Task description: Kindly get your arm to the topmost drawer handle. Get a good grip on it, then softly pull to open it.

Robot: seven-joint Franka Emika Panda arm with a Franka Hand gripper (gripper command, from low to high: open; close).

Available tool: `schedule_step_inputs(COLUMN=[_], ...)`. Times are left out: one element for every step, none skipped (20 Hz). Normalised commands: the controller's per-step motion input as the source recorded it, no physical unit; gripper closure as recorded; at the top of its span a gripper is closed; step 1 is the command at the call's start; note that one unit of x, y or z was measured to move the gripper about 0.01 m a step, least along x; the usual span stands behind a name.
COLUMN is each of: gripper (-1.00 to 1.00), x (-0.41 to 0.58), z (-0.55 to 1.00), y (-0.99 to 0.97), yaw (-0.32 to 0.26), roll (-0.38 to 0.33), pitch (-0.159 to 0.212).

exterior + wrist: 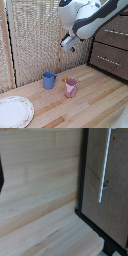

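Note:
My glossy white arm (87, 17) reaches down from the top of the exterior view. Its small blue-tipped gripper (70, 46) hangs in the air above the table, to the exterior view's left of the dark brown drawer unit (112, 47), and touches nothing. The jaws stand wide open. Two slim silvery drawer handles show on the drawer fronts, an upper one (116, 32) and a lower one (107, 59); the arm hides whatever lies above them. The wrist view shows one silvery handle bar (105, 165) on a brown drawer front (117, 203), with a dark finger edge in view at the far left.
On the wooden table (95, 107) stand a blue cup (48, 80), a pink cup (70, 88) and a small orange object (64, 79) between them. A patterned white plate (14, 111) lies at the near left. A bamboo screen (35, 35) backs the table.

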Motion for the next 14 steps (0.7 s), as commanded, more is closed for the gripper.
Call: schedule_step_inputs(gripper=[-1.0, -1.0, -1.0, -1.0, -1.0, -1.0, -1.0, -1.0, -1.0, -1.0, -1.0, -1.0, -1.0, -1.0], x=[0.08, 0.094, 0.103, 0.106, 0.057, 0.054, -0.051, -0.109, -0.2, -0.246, -0.269, -0.286, -0.271, -0.323], z=[0.09, 0.09, 0.14, 0.14, 0.11, 0.11, 0.12, 0.14, 0.17, 0.18, 0.21, 0.21, 0.23, 0.13], y=[0.0, 0.0, 0.0, 0.0, 0.0, 0.0, -0.02, -0.04, -0.1, -0.14, -0.13, -0.15, -0.17, -0.34], yaw=[0.119, 0.116, 0.112, 0.107, 0.057, 0.04, 0.021, 0.0, 0.0, 0.0, 0.0, 0.0, 0.0, 0.0], roll=[-0.375, -0.375, -0.369, -0.371, -0.375, -0.375, -0.375, -0.375, -0.361, -0.356, -0.351, -0.344, -0.337, -0.314], pitch=[0.0, 0.0, 0.0, 0.0, 0.0, 0.0, -0.056, -0.02, -0.021, -0.039, -0.028, -0.028, -0.026, -0.038])
